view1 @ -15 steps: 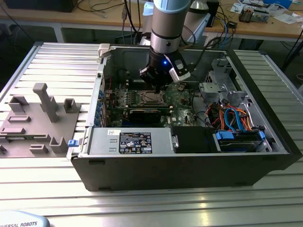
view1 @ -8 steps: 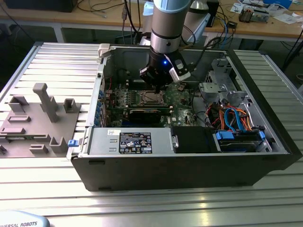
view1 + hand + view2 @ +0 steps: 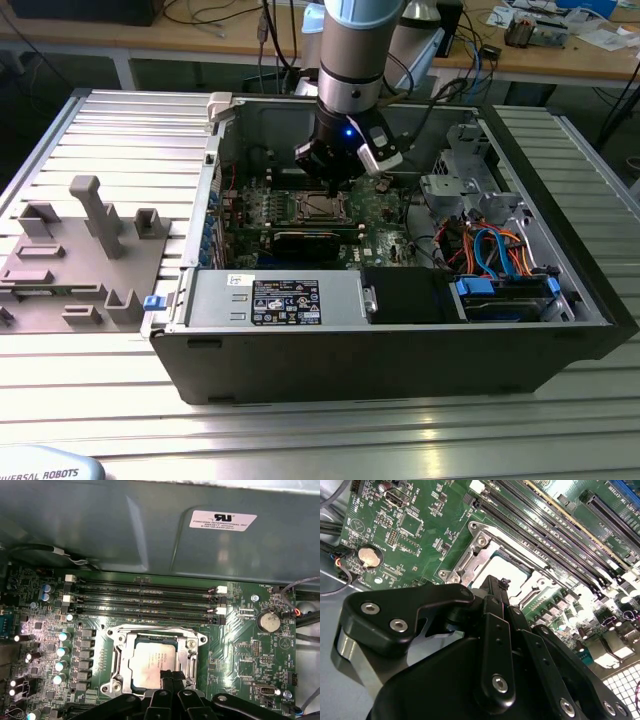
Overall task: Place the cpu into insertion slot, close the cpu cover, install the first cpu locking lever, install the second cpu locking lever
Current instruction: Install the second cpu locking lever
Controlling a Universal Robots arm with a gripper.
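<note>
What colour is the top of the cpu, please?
Dull silver-grey, best seen on the cpu in the first wrist view.

A thick silver-grey arm (image 3: 355,50) with a pale blue band ends in a black wrist glowing blue. The gripper (image 3: 495,587) is matte black, its linkage plates studded with silver screws.

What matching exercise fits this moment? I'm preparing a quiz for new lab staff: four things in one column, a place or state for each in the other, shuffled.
Things:
1. cpu
2. cpu cover
3. gripper
4. coin battery

Places or states:
A. round and silver, on the green board beside the socket
B. silver frame lying down around the chip
C. black, with tips at the chip's edge
D. seated in the insertion slot, grey top showing

Pairs: 1-D, 2-B, 3-C, 4-A
</note>
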